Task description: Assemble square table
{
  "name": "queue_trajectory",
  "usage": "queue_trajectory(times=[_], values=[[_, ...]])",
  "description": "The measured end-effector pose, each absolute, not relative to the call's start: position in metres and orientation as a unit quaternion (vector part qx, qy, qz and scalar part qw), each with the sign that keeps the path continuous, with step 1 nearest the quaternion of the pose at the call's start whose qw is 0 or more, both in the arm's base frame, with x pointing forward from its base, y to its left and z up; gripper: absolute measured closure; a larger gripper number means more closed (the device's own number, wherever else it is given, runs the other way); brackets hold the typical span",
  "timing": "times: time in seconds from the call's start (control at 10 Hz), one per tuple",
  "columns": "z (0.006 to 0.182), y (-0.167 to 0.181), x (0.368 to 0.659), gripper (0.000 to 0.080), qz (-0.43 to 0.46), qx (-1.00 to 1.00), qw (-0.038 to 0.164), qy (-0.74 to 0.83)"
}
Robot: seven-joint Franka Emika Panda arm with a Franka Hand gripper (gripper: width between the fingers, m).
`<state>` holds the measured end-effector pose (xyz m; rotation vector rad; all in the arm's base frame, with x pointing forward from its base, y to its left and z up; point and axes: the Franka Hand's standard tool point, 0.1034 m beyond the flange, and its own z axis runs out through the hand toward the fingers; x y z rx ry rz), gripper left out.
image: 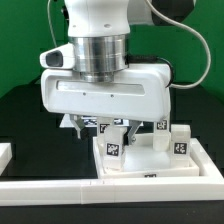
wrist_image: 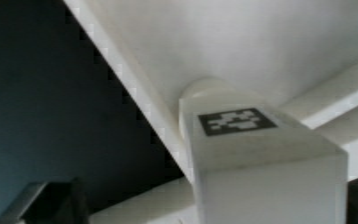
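Observation:
The square table top (image: 185, 165) is a white tray lying on the exterior view's right, behind the low wall. A white leg (image: 113, 152) with a tag stands upright on its near left corner. Three more tagged legs (image: 180, 142) stand at its other corners. My gripper (image: 108, 135) hangs over the near leg with a finger on each side. In the wrist view the leg (wrist_image: 247, 140) runs down between my fingers, with my gripper (wrist_image: 202, 208) astride it. The left finger (wrist_image: 48, 205) stands clear of the leg, so the jaws are open. The table top (wrist_image: 194, 50) fills only the upper right.
A long low white border wall (image: 110, 195) runs along the front. Another white piece (image: 4, 153) lies at the exterior view's left edge. The table surface is black, and a green backdrop stands behind.

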<state>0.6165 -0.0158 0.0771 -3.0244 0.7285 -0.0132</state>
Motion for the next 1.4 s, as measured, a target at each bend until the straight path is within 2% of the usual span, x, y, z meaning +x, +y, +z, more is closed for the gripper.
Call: queue_trajectory(times=[0.1,0.3,0.8,0.9,1.0,1.4], values=[[0.077,-0.016,0.617,0.0174,-0.004,-0.969,0.016,0.245],[0.076,-0.015,0.616,0.0510,-0.002,-0.950,0.016,0.313],[0.074,-0.022,0.615,0.0509,0.002,-0.864,0.013,0.503],[0.074,-0.024,0.615,0.0509,0.008,-0.815,0.018,0.579],[0.073,-0.024,0.615,0.0509,0.013,-0.763,0.031,0.646],[0.072,-0.001,0.623,0.0509,0.007,-0.593,0.043,0.804]])
